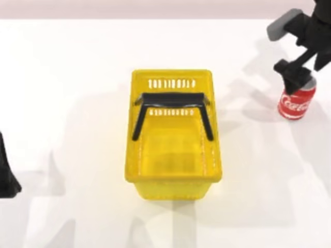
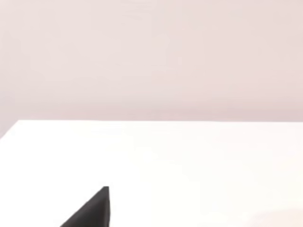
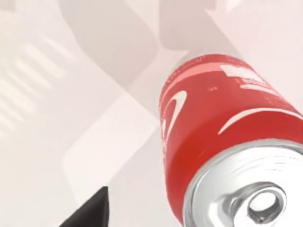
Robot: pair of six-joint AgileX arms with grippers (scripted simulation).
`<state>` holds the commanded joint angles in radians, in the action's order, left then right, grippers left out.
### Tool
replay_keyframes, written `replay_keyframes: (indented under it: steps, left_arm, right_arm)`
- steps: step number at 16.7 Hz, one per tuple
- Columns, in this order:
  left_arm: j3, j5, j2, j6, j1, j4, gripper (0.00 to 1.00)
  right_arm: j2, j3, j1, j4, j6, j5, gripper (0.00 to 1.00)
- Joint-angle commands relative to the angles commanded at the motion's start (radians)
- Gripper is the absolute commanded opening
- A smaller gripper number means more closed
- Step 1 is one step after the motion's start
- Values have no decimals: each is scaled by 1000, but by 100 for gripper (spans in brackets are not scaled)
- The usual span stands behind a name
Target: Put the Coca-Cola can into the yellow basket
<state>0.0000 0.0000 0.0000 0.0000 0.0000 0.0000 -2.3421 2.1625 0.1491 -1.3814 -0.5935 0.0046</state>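
The red Coca-Cola can point(image 1: 296, 102) stands upright on the table at the right, well apart from the yellow basket point(image 1: 135, 155) in the middle. My right gripper point(image 1: 296, 77) hangs just above the can's silver top, open and holding nothing. In the right wrist view the Coca-Cola can point(image 3: 213, 127) fills the frame close up, with one dark fingertip point(image 3: 97, 210) beside it and a gap between the two. The basket's black handle point(image 1: 173, 101) is folded across its far half, and its inside is empty. My left gripper point(image 1: 8, 181) is parked at the left edge.
The white table point(image 1: 67, 77) spreads around the basket on all sides. The left wrist view shows only bare table point(image 2: 189, 161), a pale wall and one dark fingertip point(image 2: 97, 210).
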Motion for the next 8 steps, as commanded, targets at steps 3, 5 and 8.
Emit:
replay_keyframes:
  steps: [3, 5, 8]
  left_arm:
    - [0, 0, 0, 0, 0, 0, 100]
    - [0, 0, 0, 0, 0, 0, 100]
    - [0, 0, 0, 0, 0, 0, 100]
  right_arm:
    - [-10, 8, 1, -7, -3, 0, 100]
    - [-10, 8, 1, -7, -3, 0, 100]
    - [-9, -12, -2, 13, -4, 0, 100]
